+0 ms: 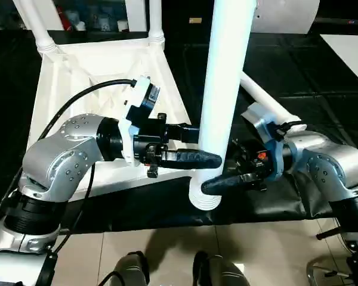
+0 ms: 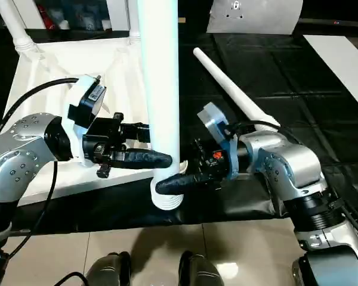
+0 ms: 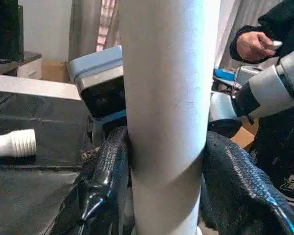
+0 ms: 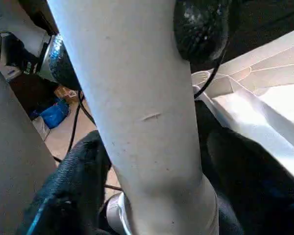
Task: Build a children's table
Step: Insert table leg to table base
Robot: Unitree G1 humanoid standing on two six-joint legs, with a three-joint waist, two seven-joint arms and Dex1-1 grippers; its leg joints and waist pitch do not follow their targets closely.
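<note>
Left eye view: no readable writing on upright white leg (image 1: 227,89)

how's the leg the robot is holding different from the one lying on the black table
The held leg stands upright; the loose leg lies flat and slanted on the black table. The held leg has the left hand and right hand around it; the loose leg is untouched. The held leg's ribbed end points down. Both are white tapered tubes.

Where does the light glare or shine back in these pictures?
Right wrist view: the tabletop glares white under strong light. Left wrist view: glossy highlights on the black fingers. Left eye view: the floor shows a soft sheen.
</note>
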